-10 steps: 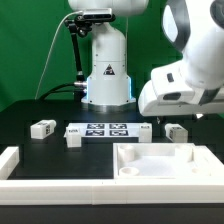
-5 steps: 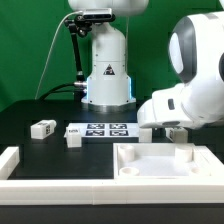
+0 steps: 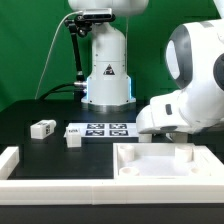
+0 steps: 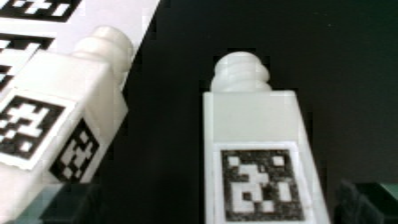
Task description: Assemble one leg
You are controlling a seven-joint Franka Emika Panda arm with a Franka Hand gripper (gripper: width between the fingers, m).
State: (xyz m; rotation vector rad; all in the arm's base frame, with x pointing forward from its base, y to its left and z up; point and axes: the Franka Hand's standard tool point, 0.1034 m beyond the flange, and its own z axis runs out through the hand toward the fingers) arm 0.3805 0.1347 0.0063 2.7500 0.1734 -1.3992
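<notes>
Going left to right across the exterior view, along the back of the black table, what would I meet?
small white leg → marker board → arm's white wrist

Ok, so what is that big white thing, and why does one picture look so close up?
The big white thing is a robot arm. One picture comes from a camera standing off to the side. The close-up one comes from a camera on the arm's wrist, looking down past its gripper. On the black table lie small white blocks with checkered stickers. They are furniture legs. The wrist camera sees one leg right below it and a second leg beside that. There is also a white tray and a flat marker board. The gripper looks open and holds nothing.
</notes>
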